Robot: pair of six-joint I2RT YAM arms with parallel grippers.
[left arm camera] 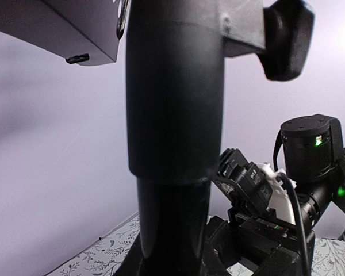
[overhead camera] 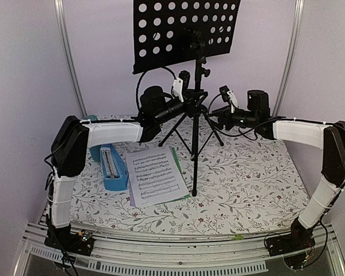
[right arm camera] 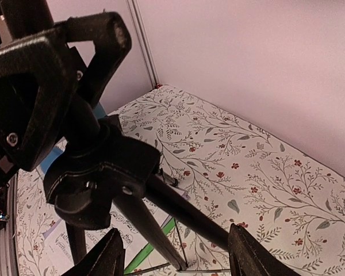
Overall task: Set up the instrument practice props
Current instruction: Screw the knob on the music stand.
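Note:
The black music stand (overhead camera: 194, 132) stands on its tripod at the table's back middle, its perforated desk (overhead camera: 184, 31) up high. My left gripper (overhead camera: 187, 106) is at the stand's hub and looks shut on the pole (left arm camera: 172, 115), which fills the left wrist view and hides the fingertips. My right gripper (overhead camera: 214, 118) is open just right of the hub; in its wrist view its fingers (right arm camera: 103, 256) spread wide around a tripod leg (right arm camera: 184, 210) without touching it. The white and green sheet-music pages (overhead camera: 155, 175) lie flat left of the stand. The blue metronome (overhead camera: 112, 167) lies beside them.
A teal cup (overhead camera: 95, 153) sits partly hidden behind the left arm, next to the metronome. The floral tablecloth (overhead camera: 247, 172) covers the table. White walls close in the back and both sides. The right gripper also shows in the left wrist view (left arm camera: 259, 195).

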